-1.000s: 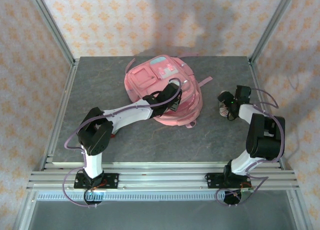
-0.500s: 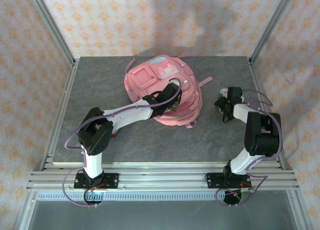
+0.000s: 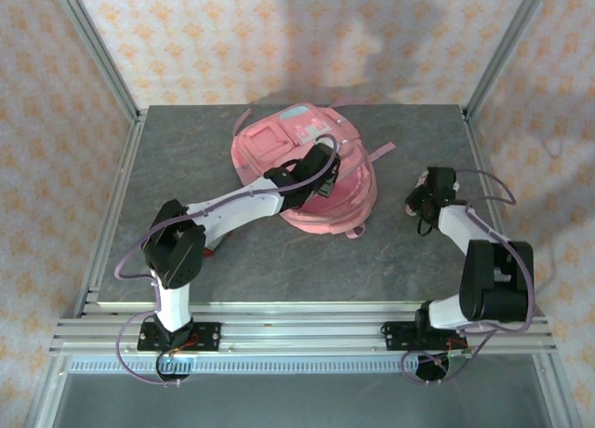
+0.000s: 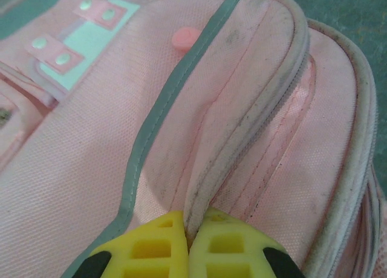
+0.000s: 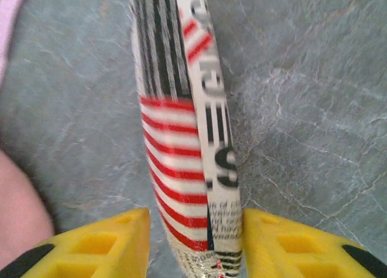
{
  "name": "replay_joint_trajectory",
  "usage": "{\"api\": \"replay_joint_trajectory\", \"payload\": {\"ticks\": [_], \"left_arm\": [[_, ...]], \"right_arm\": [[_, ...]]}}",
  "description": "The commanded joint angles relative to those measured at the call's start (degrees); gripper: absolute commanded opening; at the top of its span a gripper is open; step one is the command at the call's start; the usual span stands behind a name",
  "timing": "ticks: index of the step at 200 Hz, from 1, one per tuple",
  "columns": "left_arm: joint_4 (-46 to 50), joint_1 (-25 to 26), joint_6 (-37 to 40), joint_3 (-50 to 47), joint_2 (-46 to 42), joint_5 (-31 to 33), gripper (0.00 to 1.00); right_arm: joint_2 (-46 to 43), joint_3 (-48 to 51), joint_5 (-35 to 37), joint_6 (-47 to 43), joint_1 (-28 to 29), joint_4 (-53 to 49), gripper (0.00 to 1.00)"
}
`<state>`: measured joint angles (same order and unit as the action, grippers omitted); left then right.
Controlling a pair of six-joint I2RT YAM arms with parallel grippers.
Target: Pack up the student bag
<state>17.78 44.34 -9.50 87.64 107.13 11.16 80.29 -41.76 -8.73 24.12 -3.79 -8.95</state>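
The left gripper (image 4: 188, 225) is pressed fully shut, its yellow fingers pinching a raised fold of grey zip trim (image 4: 242, 139) on the student bag (image 3: 270, 151). The pink backpack lies flat at the middle of the grey table (image 5: 314, 109), toward the far side, teal and white patches up. The left arm reaches across its near half.

The right gripper (image 5: 196, 216) stands about half open, astride a thin striped packet (image 5: 187, 139) with red and white bands and black print. The right finger touches the packet's edge. A sliver of table shows between the packet and the left finger, so the packet is straddled but not yet clamped. Its far end is blurred, and I cannot tell whether it rests on the table or stands just off it. The packet sits well to the right of the bag, with bare tabletop between.

This looks like the pick-up of an item to be packed, while the left arm holds the bag's opening by its zip. The next move calls for the right jaws to close firmly on the packet. It must then be lifted and carried left to the mouth of the bag, with the left pinch kept firm so the fold does not slip free.
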Motion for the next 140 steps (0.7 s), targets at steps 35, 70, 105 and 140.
{"api": "replay_joint_trajectory", "payload": {"ticks": [35, 70, 105, 140], "left_arm": [[2.4, -1.5, 1.3, 5.5, -2.6, 2.2, 0.0], [2.7, -1.6, 1.3, 5.9, -2.3, 2.0, 0.0], [2.7, -1.6, 1.1, 5.7, -2.0, 1.8, 0.0], [2.5, -1.7, 0.8, 5.5, -1.8, 1.4, 0.0]], "right_arm": [[-7.3, 0.6, -3.1, -1.7, 0.2, -1.7, 0.3], [-5.1, 0.6, -0.7, -1.0, 0.2, -2.8, 0.58], [-3.3, 1.3, -0.8, 0.2, 0.2, -1.2, 0.7], [0.7, 0.1, 0.1, 1.9, 0.2, 0.3, 0.73]]}}
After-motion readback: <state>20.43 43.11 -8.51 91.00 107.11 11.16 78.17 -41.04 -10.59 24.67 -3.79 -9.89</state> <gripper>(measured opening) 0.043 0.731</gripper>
